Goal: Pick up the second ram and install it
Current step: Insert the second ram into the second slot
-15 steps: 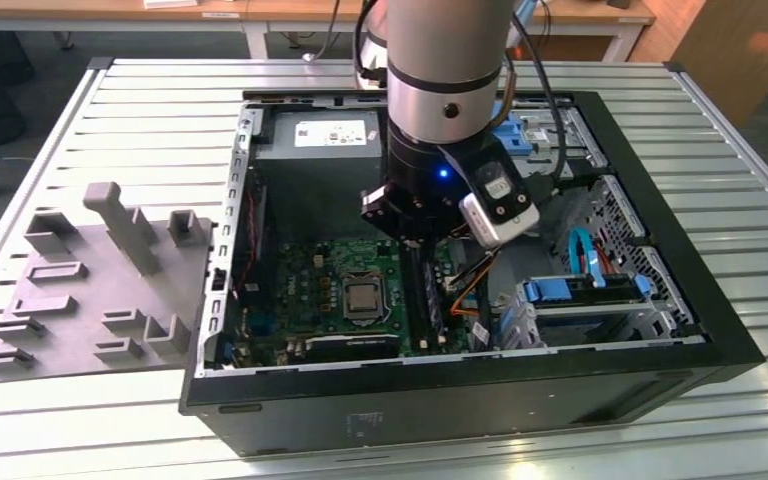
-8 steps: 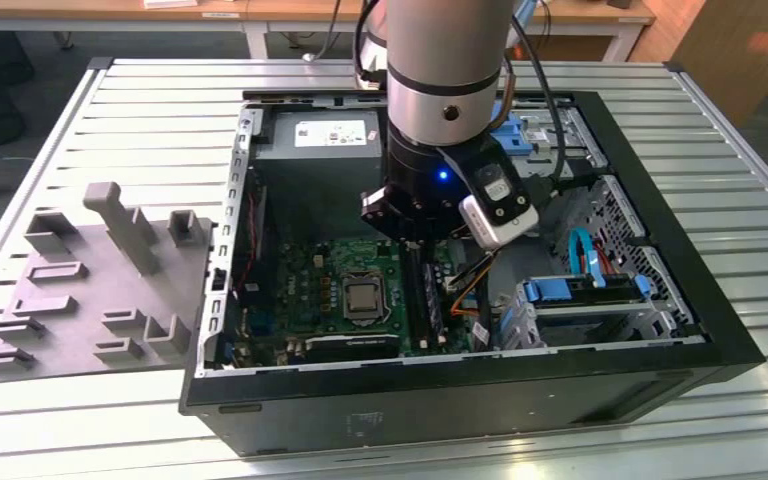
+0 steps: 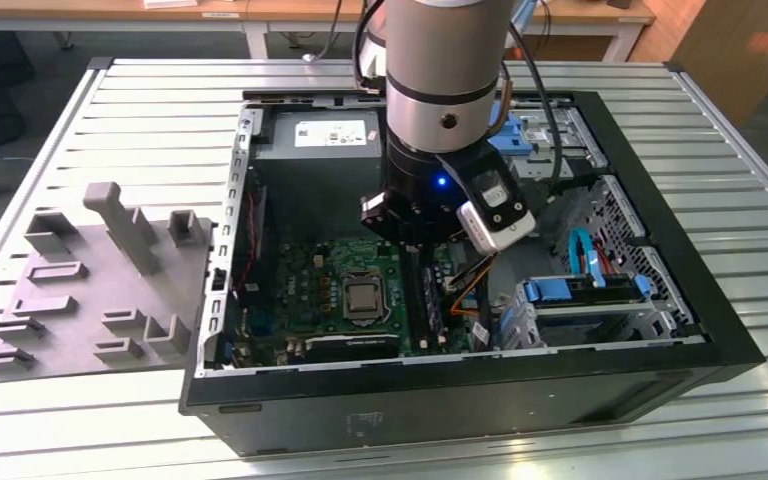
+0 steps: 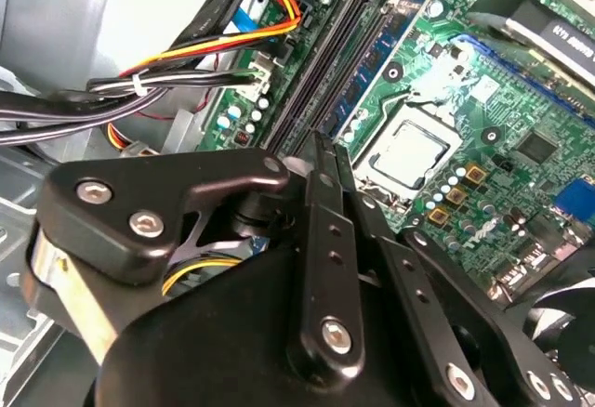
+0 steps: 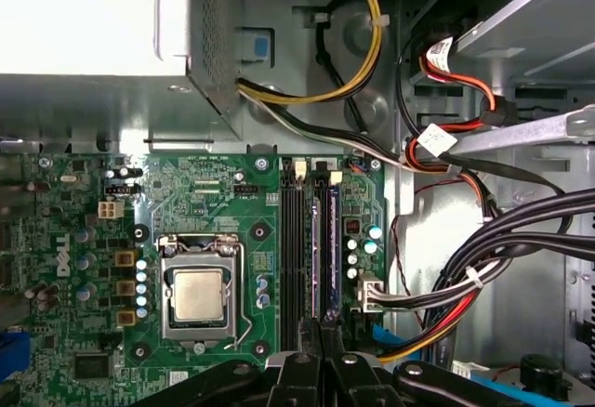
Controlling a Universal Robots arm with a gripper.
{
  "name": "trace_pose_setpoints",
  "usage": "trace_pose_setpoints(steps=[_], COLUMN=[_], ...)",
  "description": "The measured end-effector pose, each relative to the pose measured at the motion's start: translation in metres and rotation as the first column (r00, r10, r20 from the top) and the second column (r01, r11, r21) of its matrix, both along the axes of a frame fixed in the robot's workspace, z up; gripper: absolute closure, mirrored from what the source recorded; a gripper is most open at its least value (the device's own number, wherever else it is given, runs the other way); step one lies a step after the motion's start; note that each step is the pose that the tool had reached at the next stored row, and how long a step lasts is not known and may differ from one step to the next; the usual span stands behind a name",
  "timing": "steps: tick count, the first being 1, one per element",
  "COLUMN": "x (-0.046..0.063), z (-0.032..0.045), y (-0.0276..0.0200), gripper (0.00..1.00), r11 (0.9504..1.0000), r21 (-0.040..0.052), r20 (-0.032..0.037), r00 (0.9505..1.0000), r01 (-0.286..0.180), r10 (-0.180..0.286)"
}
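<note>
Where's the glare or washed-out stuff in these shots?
First wrist view: the power supply is washed out near white. Second wrist view: glare on the motherboard beside the processor. Exterior view: the table slats shine, the case interior is dim.

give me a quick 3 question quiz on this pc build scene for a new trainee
1. True or false: a cooler covers the CPU.
2. The gripper is nearest to: A) the memory slots; B) the power supply; C) the blue drive caddy.
3. In the exterior view, on which side of the computer case does the grey moulded tray lie?

Key: 1 false, the CPU's metal lid is bare. 2 A. 3 the exterior view's left.
</note>
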State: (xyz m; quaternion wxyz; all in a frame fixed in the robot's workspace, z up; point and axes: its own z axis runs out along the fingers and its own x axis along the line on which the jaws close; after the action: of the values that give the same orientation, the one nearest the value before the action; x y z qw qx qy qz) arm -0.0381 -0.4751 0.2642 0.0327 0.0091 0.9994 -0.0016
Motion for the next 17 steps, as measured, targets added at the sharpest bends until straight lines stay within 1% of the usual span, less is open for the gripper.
trace_pose_setpoints(steps=[4,6,10,13,17], x=[0.0,0.0,0.0,0.0,0.0], z=[-0.0002,-0.0019,-0.0019,-0.0057,-0.0058], y=[0.0,0.0001,0.0,0.0,0.0], gripper=[0.88,0.88,0.88,0.88,0.88], r11=[1.0,1.0,1.0,1.0,1.0], r21=[0.0,0.0004,0.0,0.0004,0.0], r20=[0.0,0.0001,0.0,0.0001,0.0], r00=[1.0,1.0,1.0,1.0,1.0], r01=[0.0,0.0,0.0,0.0,0.0], r10=[0.0,0.0,0.0,0.0,0.0])
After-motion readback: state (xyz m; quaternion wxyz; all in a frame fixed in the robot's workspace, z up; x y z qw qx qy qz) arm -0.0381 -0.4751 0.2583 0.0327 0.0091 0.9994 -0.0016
